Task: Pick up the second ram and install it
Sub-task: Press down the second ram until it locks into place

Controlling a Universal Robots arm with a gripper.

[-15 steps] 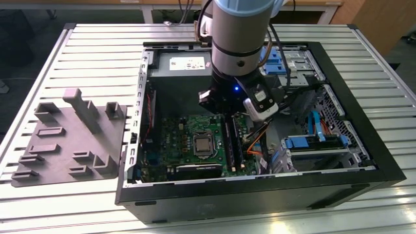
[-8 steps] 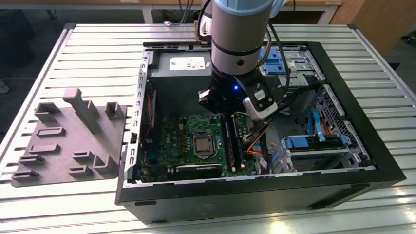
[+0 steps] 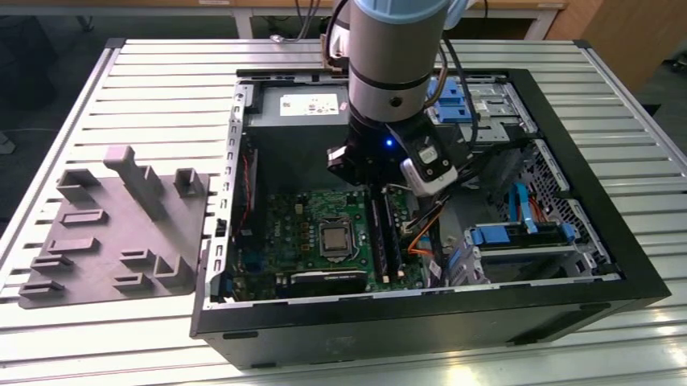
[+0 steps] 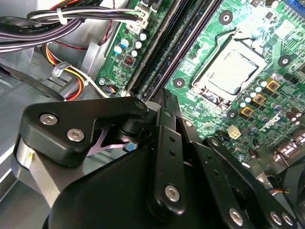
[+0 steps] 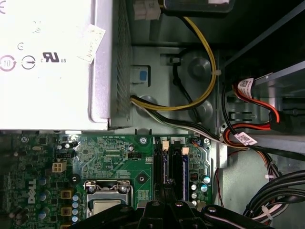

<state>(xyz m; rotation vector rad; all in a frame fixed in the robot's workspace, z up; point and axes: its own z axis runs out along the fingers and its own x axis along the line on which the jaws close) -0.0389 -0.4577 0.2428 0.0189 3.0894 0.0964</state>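
Second ram (image 3: 388,233) seated in motherboard (image 3: 311,237), arm (image 3: 392,64) upright above

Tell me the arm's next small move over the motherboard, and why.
Probably a small straight rise: the gripper hangs directly over the long black memory slots of the motherboard, roughly in line with them. It holds nothing.

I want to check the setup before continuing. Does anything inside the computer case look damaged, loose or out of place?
Nothing stands out. The motherboard lies flat in the open case, cables are bundled at the side, and the pincer sits over the memory slots.
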